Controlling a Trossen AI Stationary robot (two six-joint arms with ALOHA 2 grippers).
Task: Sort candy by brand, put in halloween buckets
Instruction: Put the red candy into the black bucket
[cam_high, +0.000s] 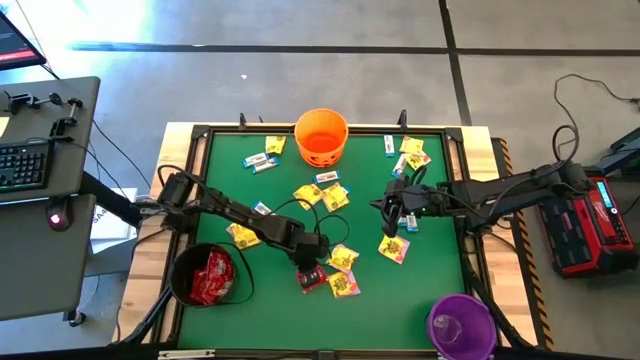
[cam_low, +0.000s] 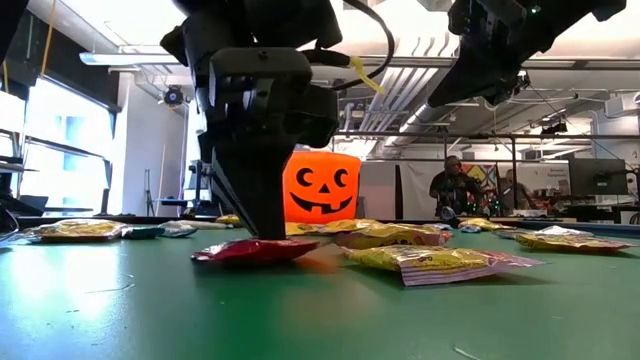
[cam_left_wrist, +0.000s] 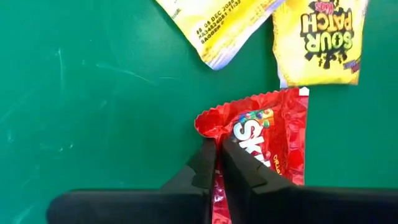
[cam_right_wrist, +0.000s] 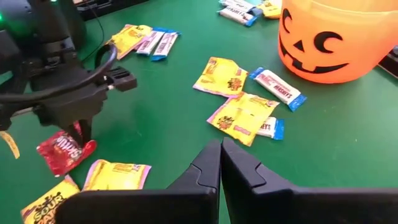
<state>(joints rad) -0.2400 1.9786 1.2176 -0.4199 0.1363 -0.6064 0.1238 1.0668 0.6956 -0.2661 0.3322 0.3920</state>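
A smooth green surface covers my counter (cam_high: 220, 170), slightly shiny and faintly scuffed, framed by a dark rail and pale wood; behind it the low view shows a bright workshop with a person standing far off. My left gripper (cam_left_wrist: 217, 163) is down on the green surface near the front middle, its jaws pressed together on the crimped, saw-toothed edge of a red Skittles packet (cam_left_wrist: 273, 140); the glossy wrapper lies flat, its long axis running straight away from my wrist, the white lettering reading along that axis. Just beyond it lie two yellow packets, one marked Sour Patch Kids (cam_left_wrist: 323, 37), the other (cam_left_wrist: 217, 25) face down showing a printed date line. My right gripper (cam_right_wrist: 221, 163) hangs above the counter's right half, jaws closed on nothing; below it sit more yellow packets and a white-and-blue Hershey's bar (cam_right_wrist: 278, 88), lying slantwise near the orange bucket (cam_high: 321, 137); that bucket is smooth moulded plastic with a black jack-o'-lantern face, at the counter's far edge. A black bucket (cam_high: 208, 275) at the front left corner holds crumpled red packets; the purple bucket (cam_high: 461, 325) stands at the front right corner.
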